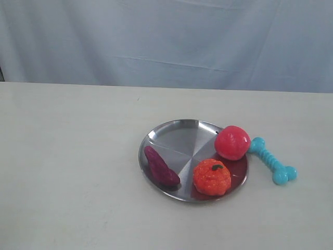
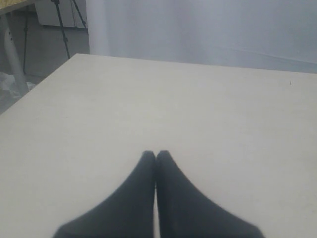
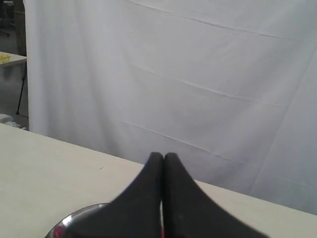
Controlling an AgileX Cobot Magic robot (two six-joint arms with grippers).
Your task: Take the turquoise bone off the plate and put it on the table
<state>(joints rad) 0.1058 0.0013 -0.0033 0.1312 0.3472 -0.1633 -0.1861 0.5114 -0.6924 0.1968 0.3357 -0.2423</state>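
The turquoise bone (image 1: pixel 271 161) lies on the table (image 1: pixel 67 172) just beside the plate (image 1: pixel 179 138), one end by the plate's red ball (image 1: pixel 232 142) (possibly touching). The left gripper (image 2: pixel 156 154) and right gripper (image 3: pixel 164 156) are both pinched together, holding nothing.

The table (image 1: pixel 67 172) is pale and matte, and a light blue-grey cloth (image 1: pixel 166 41) hangs behind it. A shiny steel plate (image 1: pixel 177 136) sits right of centre, its inside plain and undivided. On the plate, a dark purple lumpy toy (image 1: pixel 161 166) lies at 8 o'clock, close along the rim. A bumpy orange toy with a small dark stem (image 1: pixel 212 177) sits at 5 o'clock. A red ball-like toy (image 1: pixel 232 142) rests at 2 o'clock, overlapping the rim. The turquoise bone (image 1: pixel 269 160) lies on the table off the plate's 3 o'clock side, slanting away toward 4 o'clock. Its near knob is tucked right against the red toy.
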